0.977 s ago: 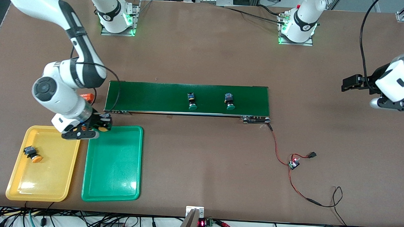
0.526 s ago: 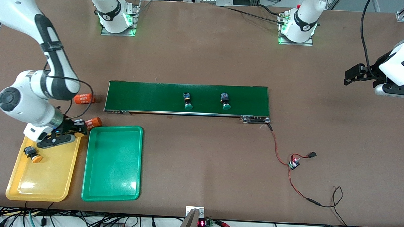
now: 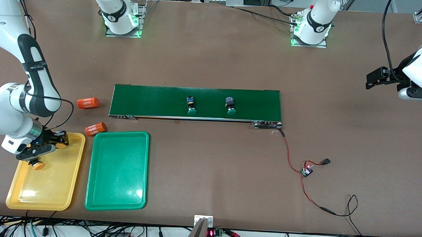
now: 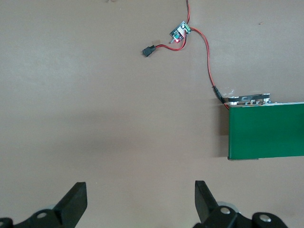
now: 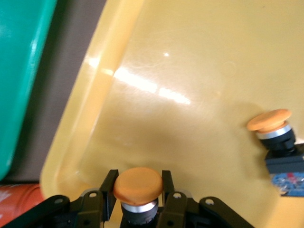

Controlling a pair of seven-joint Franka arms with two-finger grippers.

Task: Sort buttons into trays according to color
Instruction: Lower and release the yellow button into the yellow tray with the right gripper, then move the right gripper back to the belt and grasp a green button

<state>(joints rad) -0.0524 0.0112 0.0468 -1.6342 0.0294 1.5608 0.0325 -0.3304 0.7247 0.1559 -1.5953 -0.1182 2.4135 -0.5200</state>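
My right gripper (image 3: 57,141) is shut on a yellow-orange capped button (image 5: 138,184), just above the yellow tray (image 3: 50,193) at its edge nearest the robots. A second yellow-orange button (image 3: 37,165) lies in that tray, also seen in the right wrist view (image 5: 271,121). The green tray (image 3: 118,171) stands beside the yellow one with nothing in it. Two green-capped buttons (image 3: 191,106) (image 3: 230,107) lie on the dark green belt (image 3: 145,100). My left gripper (image 4: 140,190) hangs open over bare table at the left arm's end.
Two orange cylinders (image 3: 87,102) (image 3: 96,129) lie between the belt's end and the trays. A small circuit board (image 3: 306,171) with red wires trails from the belt's other end. Cables run along the table edge nearest the front camera.
My right gripper carried the button from the green tray's corner to over the yellow tray. Both green buttons drifted along the belt toward the right arm's end. The left arm drew outward.
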